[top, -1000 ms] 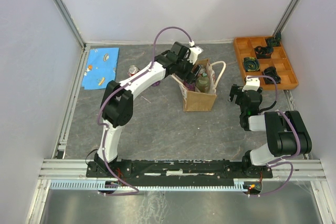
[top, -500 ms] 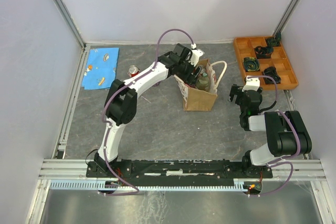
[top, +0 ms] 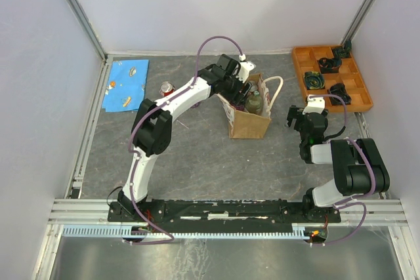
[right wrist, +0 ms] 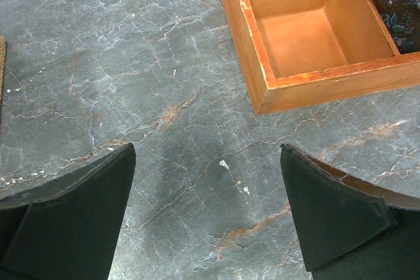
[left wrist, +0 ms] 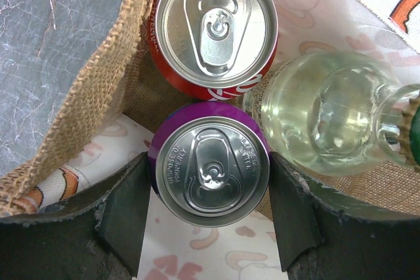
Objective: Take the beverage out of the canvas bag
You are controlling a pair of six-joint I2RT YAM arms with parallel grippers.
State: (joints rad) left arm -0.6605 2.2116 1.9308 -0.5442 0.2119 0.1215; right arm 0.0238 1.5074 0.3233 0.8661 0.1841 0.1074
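The canvas bag (top: 249, 122) stands upright mid-table, its burlap rim (left wrist: 72, 129) at the left of the left wrist view. Inside it stand a purple can (left wrist: 216, 172), a red can (left wrist: 216, 24) and a clear glass bottle (left wrist: 328, 116). My left gripper (top: 244, 90) reaches down into the bag's mouth. In the left wrist view the left gripper (left wrist: 209, 162) has one finger against each side of the purple can, which fills the gap between them. My right gripper (top: 298, 117) hangs open over bare table right of the bag, and the right wrist view shows that gripper (right wrist: 207, 155) holding nothing.
An orange compartment tray (top: 298, 77) with dark items sits at the back right; its corner (right wrist: 262, 63) lies just beyond my right fingers. A lone red can (top: 167, 88) and a blue cloth (top: 126, 83) lie left of the bag. A white handle sticks out at the bag's right side.
My left arm has pushed a little further right over the bag's mouth, then held still. Bag and right arm have not moved.
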